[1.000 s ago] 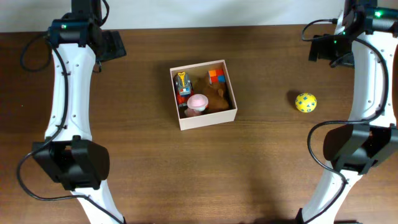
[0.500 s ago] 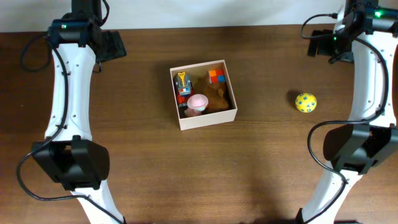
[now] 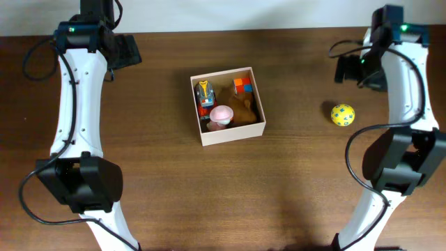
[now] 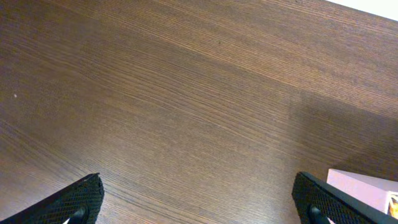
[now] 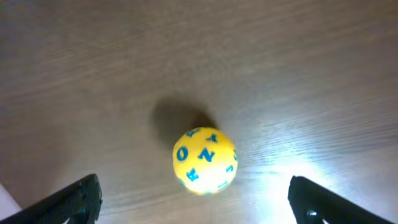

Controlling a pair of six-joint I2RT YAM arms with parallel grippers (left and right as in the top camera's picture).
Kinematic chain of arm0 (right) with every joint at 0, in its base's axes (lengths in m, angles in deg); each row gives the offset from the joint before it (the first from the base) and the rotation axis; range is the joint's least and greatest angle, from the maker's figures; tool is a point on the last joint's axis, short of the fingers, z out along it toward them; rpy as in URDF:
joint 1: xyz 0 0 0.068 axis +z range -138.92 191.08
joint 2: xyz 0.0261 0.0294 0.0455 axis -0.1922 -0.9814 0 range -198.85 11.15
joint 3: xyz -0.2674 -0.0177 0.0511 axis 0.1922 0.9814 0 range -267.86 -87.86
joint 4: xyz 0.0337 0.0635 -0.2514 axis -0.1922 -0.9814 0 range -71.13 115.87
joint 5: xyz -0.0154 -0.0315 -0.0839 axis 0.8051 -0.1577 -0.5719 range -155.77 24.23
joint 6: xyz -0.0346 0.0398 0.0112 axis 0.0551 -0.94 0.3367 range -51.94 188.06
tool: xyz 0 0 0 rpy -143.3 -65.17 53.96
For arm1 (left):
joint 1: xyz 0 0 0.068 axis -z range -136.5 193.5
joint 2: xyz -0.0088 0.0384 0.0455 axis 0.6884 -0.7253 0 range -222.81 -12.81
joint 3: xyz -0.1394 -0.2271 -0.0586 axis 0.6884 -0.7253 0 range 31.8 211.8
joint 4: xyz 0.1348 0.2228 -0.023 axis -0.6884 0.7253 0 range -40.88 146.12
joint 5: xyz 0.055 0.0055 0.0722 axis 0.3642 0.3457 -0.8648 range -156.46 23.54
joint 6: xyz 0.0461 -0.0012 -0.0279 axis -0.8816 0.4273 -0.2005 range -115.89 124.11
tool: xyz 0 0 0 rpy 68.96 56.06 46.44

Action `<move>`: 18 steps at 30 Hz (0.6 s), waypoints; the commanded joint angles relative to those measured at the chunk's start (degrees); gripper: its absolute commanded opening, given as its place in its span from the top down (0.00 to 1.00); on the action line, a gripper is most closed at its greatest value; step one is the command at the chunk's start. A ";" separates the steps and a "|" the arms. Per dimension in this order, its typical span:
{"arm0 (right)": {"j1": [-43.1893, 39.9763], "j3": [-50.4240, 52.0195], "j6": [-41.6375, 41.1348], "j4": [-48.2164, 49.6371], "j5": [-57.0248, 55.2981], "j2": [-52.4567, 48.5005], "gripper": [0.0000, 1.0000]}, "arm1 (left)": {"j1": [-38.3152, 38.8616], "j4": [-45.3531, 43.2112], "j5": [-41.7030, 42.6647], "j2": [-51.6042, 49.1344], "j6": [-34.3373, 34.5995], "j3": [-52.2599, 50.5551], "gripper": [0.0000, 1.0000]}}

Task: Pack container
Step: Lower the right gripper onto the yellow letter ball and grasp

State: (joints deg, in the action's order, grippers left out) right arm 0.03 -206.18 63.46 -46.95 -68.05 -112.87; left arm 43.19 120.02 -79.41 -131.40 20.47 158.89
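Observation:
The container (image 3: pixel 233 133), a square white-walled box, sits mid-table and holds a toy car (image 3: pixel 204 95), a pink toy (image 3: pixel 221 115), a brown plush (image 3: pixel 242 108) and coloured cubes (image 3: pixel 242 85). A yellow ball with blue letters (image 3: pixel 342 114) lies on the table to its right. My right gripper (image 3: pixel 348 70) is open and empty above the table just behind the ball; in the right wrist view the ball (image 5: pixel 205 160) lies between and ahead of the open fingers (image 5: pixel 196 199). My left gripper (image 3: pixel 124 52) is open and empty at the far left, over bare table (image 4: pixel 199 199).
The container's white corner (image 4: pixel 367 190) shows at the lower right edge of the left wrist view. The table is dark brown wood, with a pale wall strip along its far edge. Both arms reach in from the near edge.
My right gripper has swung left and nearer to the yellow ball. The left arm, the ball and the container have not moved.

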 commanded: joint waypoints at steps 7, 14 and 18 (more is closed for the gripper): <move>0.09 12.28 -0.81 8.15 0.33 -0.11 0.02 | -0.13 0.09 -0.81 1.07 0.76 0.52 0.01; 0.04 18.03 -0.79 13.90 0.33 -0.11 0.01 | -0.13 0.11 -0.81 1.07 0.76 0.52 0.01; 0.04 19.34 -0.79 16.26 0.33 -0.11 0.01 | -0.11 0.13 -0.83 1.07 0.74 0.52 0.01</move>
State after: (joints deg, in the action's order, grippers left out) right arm 0.03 -187.67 63.31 -31.45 -68.03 -112.98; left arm 43.19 120.04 -79.41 -131.40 20.47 158.89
